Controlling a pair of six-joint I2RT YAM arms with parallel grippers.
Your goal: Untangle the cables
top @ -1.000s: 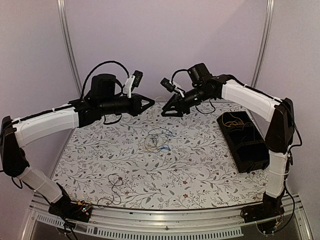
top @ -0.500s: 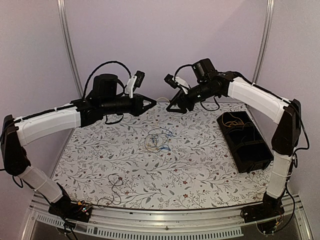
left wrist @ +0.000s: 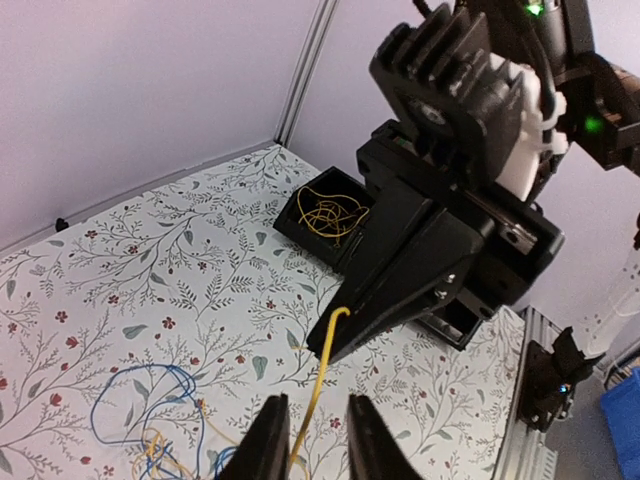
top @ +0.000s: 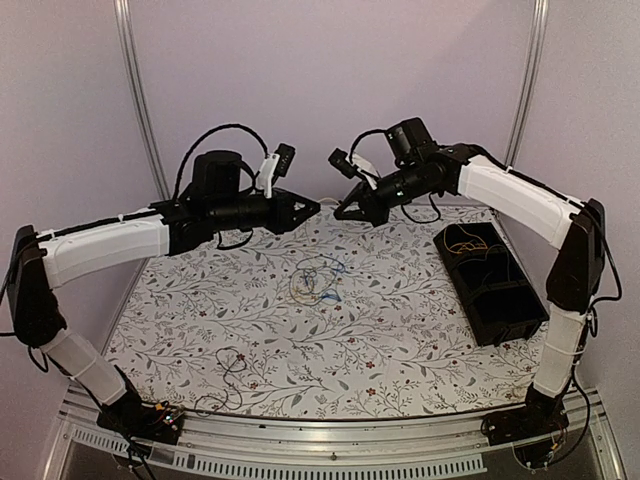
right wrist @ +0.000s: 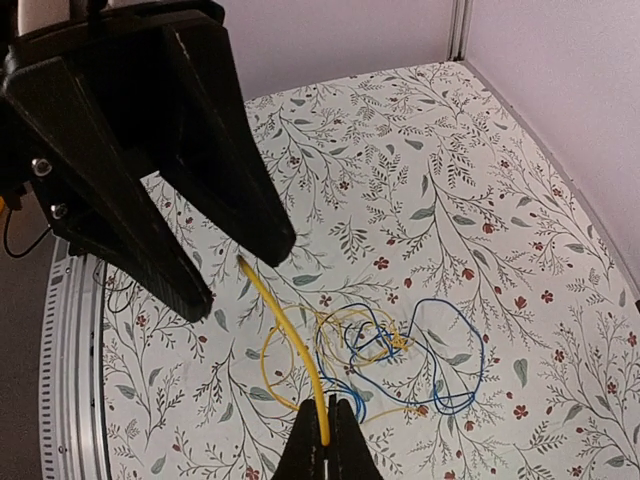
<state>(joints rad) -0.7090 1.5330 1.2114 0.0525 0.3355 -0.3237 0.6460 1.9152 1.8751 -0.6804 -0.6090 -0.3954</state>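
Observation:
The cables are a loose tangle point(top: 318, 280) of thin yellow and blue wires on the flowered table point(top: 400, 330). From above the tangle point(right wrist: 400, 340) shows the same colours. High above it my two grippers meet tip to tip. My right gripper point(right wrist: 326, 432) is shut on one yellow cable point(right wrist: 288, 335), lifted clear of the tangle. The cable's free end pokes between the spread fingers point(right wrist: 235, 190) of my left gripper point(left wrist: 312, 440). That gripper is open, and the yellow cable point(left wrist: 318, 390) runs through the gap without touching either finger. A dark cable point(top: 232, 365) lies apart at the front left.
A black compartmented bin point(top: 497, 300) stands at the right with a coiled yellow wire point(top: 465, 240) in its far compartment. Purple walls close in the back and sides. The metal rail point(top: 330, 450) with both arm bases runs along the near edge.
My left gripper has moved right and its tip now meets the right one. The right gripper rose, then closed its jaws on the yellow cable. The tangle has not moved.

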